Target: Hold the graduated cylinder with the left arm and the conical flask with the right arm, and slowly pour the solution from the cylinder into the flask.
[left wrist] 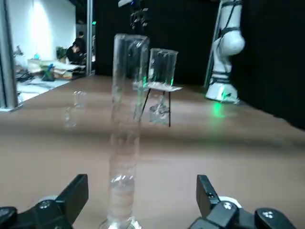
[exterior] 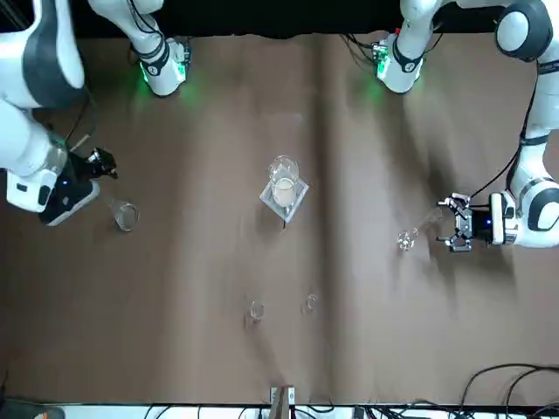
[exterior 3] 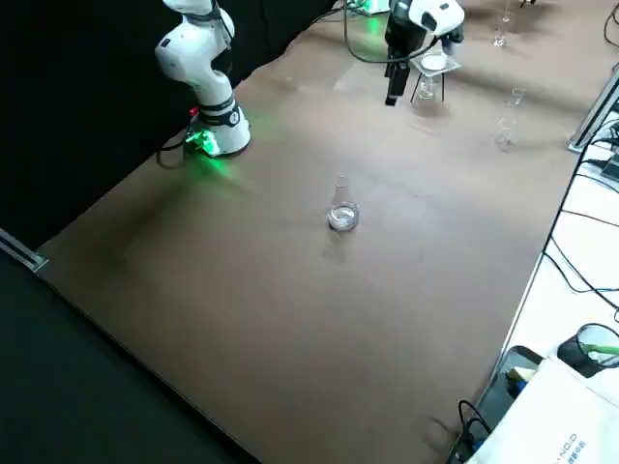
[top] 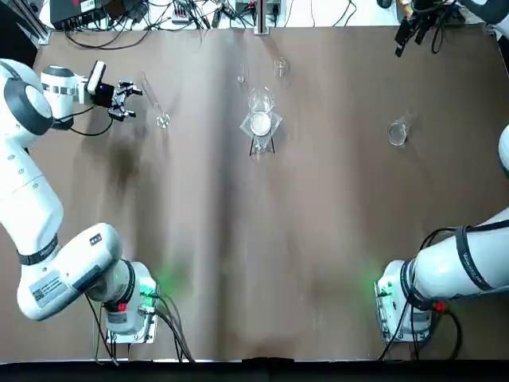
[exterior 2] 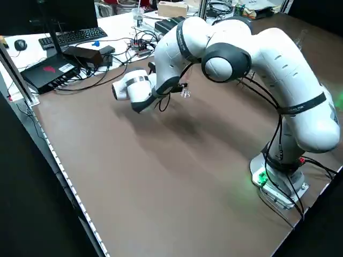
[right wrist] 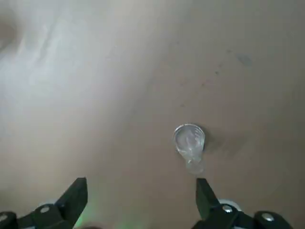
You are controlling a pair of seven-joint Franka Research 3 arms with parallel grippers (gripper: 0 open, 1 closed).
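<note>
Left gripper (top: 127, 99), fingers spread, sits far left, graduated cylinder (top: 153, 99) upright just beyond its tips with a little clear liquid at the bottom. Right gripper (exterior: 103, 163), also spread, hangs above the conical flask (top: 398, 132) standing right of centre.

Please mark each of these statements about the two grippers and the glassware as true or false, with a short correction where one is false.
1. The left gripper is open, level with the upright graduated cylinder but not closed on it. True.
2. The right gripper already holds the conical flask. False: its fingers are open and the flask stands free on the table.
3. The cylinder lies on its side. False: it stands on its foot.
4. A beaker sits on a small stand near the table's middle. True.
</note>
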